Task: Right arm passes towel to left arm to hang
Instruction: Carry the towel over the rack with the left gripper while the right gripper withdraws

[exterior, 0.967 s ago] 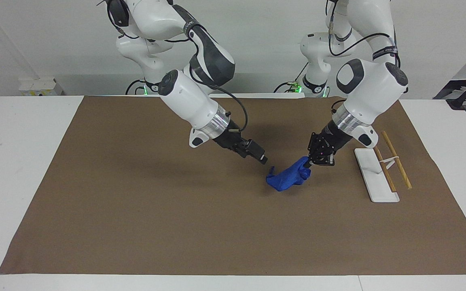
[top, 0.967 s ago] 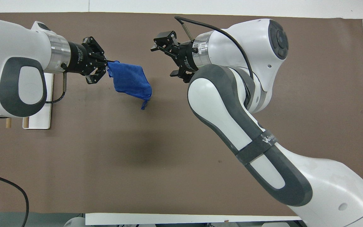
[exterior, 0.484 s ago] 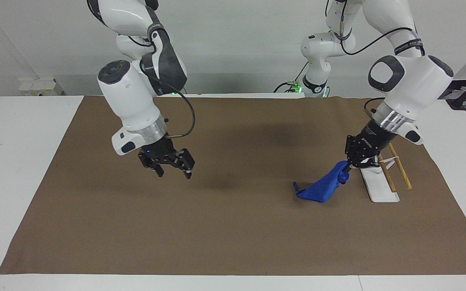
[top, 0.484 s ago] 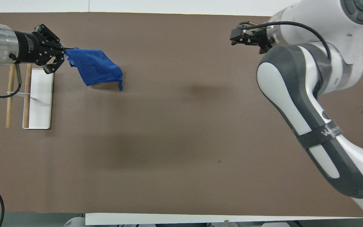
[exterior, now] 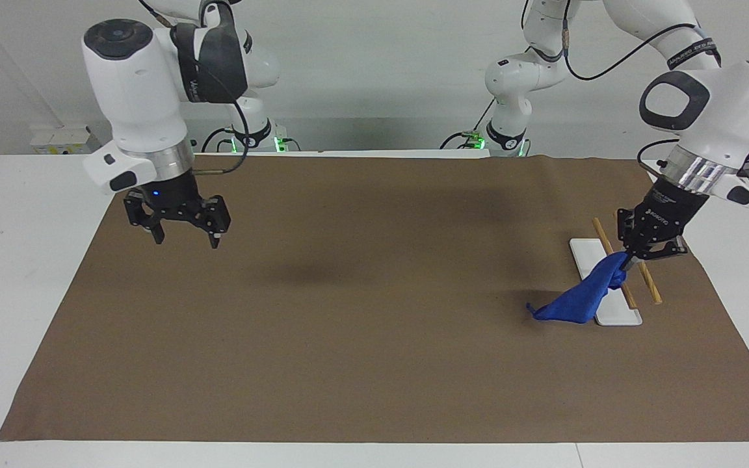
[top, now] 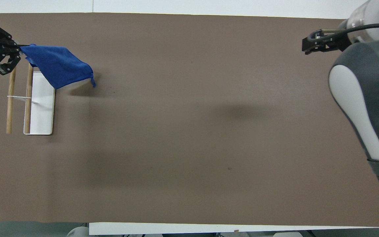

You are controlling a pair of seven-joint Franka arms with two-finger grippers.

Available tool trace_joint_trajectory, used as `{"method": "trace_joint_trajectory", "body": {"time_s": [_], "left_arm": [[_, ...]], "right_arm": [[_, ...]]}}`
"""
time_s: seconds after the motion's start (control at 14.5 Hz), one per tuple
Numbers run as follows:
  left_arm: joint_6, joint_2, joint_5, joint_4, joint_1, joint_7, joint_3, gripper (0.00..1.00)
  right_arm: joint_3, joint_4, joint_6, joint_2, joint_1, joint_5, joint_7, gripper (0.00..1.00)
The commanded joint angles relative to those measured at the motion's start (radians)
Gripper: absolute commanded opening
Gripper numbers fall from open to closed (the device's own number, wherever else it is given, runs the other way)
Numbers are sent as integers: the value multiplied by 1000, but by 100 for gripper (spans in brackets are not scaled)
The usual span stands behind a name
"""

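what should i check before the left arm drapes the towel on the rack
1. Left tool shut on a corner of the towel: ok.
2. Towel hanging free below the grip, not snagged: ok.
3. Left tool over the rack, near its wooden rails: ok.
4. Towel already laid over a rail: not ok, it only hangs beside them.
5. Right tool open, empty, over the mat at the right arm's end: ok.
6. Rack standing square on its white base: ok.
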Motion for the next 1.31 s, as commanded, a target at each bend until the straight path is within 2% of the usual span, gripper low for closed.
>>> {"method": "trace_joint_trajectory", "body": {"time_s": [0.0,0.28,0.69,0.9,1.24], "left_arm": [[-47,-39,17,-17,85,5,-14,0],[-59,-48,18,-17,156,7,7,0],[-52,-48,20,-17,162,22,88,0],[-56,-65,20,-35,156,94,125,0],[-55,-109,20,-111,142,204,147,0]], "right_arm": [[13,22,-69,0,-81,22,-39,100],[13,19,-104,-17,-110,36,-58,100],[13,11,-142,-51,-144,54,-63,100],[-28,-82,-103,-149,-140,74,-120,100],[-50,-130,-94,-142,-120,100,-126,100]]}}
